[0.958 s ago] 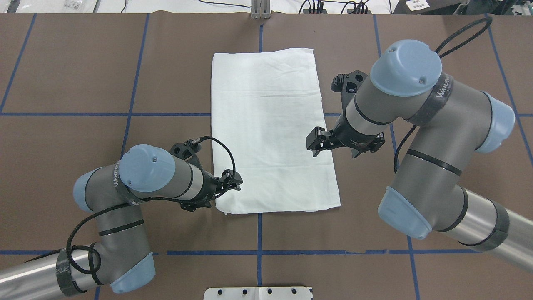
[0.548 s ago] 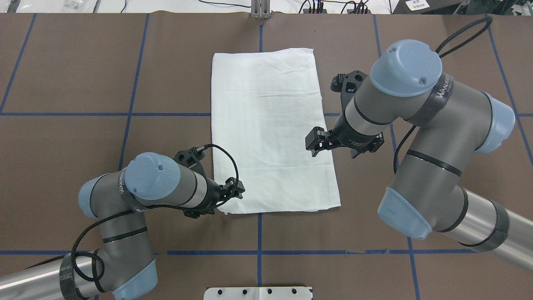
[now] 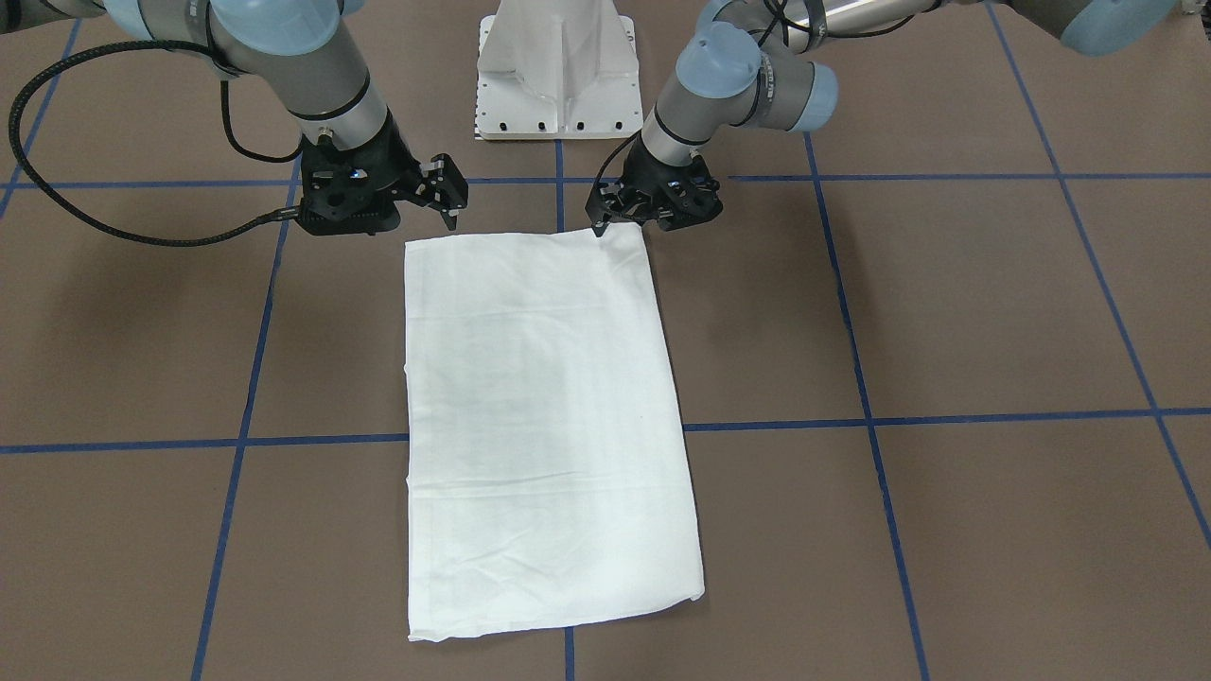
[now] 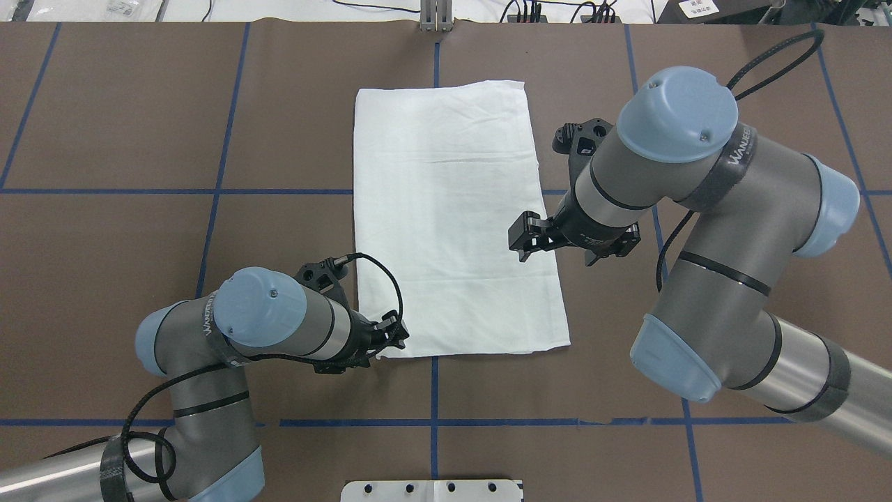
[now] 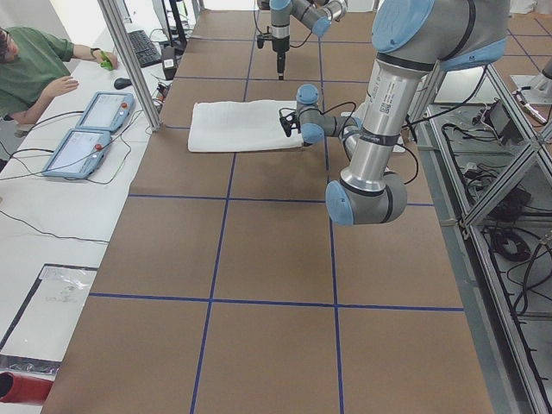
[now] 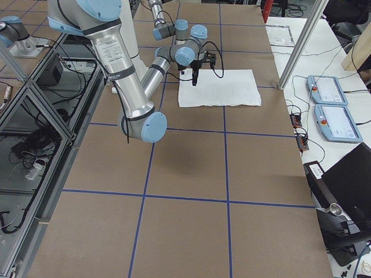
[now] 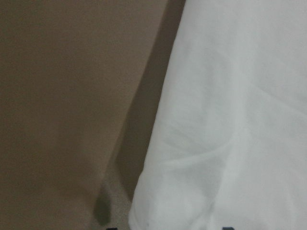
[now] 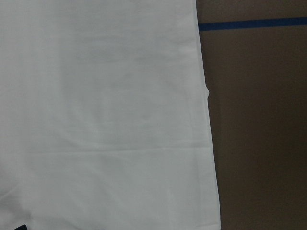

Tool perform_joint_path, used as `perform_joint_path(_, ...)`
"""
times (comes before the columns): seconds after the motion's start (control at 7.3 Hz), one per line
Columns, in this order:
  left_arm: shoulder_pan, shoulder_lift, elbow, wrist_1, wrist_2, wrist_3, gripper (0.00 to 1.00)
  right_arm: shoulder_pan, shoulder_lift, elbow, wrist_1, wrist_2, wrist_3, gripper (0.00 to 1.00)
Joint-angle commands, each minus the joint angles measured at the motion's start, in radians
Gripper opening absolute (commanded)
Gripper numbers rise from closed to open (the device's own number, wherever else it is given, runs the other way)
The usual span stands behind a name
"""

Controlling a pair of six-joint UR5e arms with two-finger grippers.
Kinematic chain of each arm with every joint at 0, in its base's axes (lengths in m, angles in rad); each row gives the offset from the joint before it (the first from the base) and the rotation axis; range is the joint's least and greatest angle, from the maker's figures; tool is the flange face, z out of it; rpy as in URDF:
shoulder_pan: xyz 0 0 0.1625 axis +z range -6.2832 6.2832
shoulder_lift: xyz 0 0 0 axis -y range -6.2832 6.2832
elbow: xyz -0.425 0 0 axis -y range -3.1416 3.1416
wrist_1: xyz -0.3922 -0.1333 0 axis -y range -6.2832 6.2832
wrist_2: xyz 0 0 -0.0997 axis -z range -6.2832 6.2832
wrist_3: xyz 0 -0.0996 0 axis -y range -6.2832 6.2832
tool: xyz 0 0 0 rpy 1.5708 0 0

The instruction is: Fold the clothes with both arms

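Even bright overhead light from where I sit; soft faint shadows on the brown matte paper-covered surface (image 4: 104, 244). The white folded cloth (image 4: 446, 209) nearly blown out. Both wrist views soft, low contrast, slightly blurred.

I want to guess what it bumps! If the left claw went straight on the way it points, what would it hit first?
Most likely the near corner of the white cloth: the left gripper tilts down at it, with the table just beneath.
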Motion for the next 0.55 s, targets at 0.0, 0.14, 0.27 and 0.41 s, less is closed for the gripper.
perform_joint_path(0.0,-0.004,0.003,-0.001,0.003,0.002,0.01,0.65,-0.002,-0.002,-0.002,0.0,0.0,0.001,1.0)
perform_joint_path(0.14,-0.004,0.007,0.004,0.003,0.008,0.011,0.73,-0.002,-0.002,-0.002,0.0,0.0,0.001,1.0)
perform_joint_path(0.27,-0.004,0.009,0.001,0.005,0.008,0.013,0.81,-0.002,-0.002,-0.005,0.0,0.0,0.001,1.0)
perform_joint_path(0.41,-0.004,0.013,-0.004,0.006,0.008,0.011,0.86,-0.005,-0.002,-0.006,0.0,0.0,0.001,1.0)
